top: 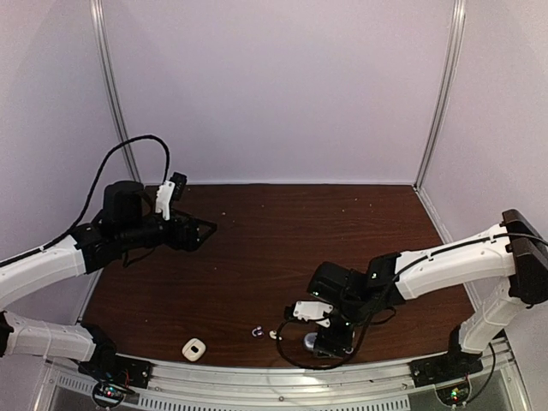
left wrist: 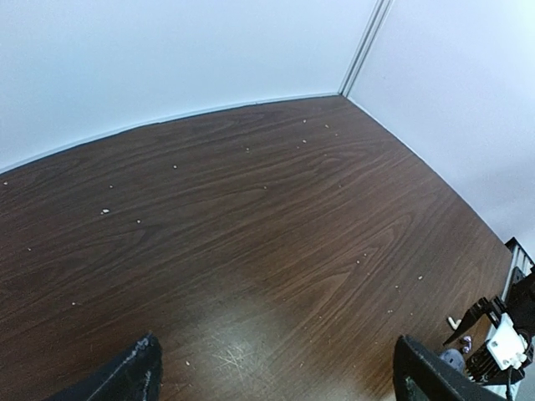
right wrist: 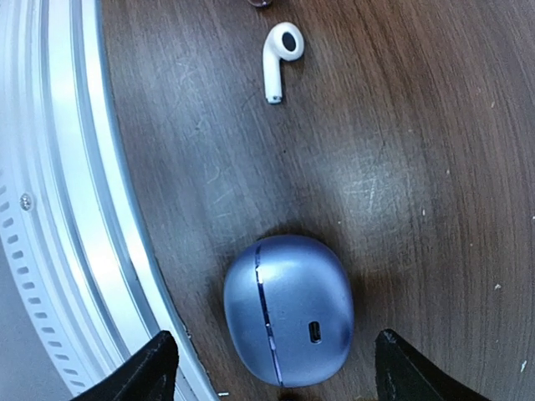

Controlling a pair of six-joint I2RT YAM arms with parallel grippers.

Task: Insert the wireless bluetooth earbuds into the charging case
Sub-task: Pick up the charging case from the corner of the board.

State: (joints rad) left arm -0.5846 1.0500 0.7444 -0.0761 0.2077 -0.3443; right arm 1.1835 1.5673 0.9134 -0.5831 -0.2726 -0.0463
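Case, smooth and likely slippery, at the near edge of the table.
Right gripper straddles it, open, empty; pinch the flanks.

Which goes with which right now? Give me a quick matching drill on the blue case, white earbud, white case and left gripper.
1 blue case
2 white earbud
3 white case
4 left gripper

a open, above bare wood
b alone at the near edge of the table
c shut, between the open jaws of the right gripper, untouched
d lying beside the blue case, apart from it

Pairs: 1-c, 2-d, 3-b, 4-a
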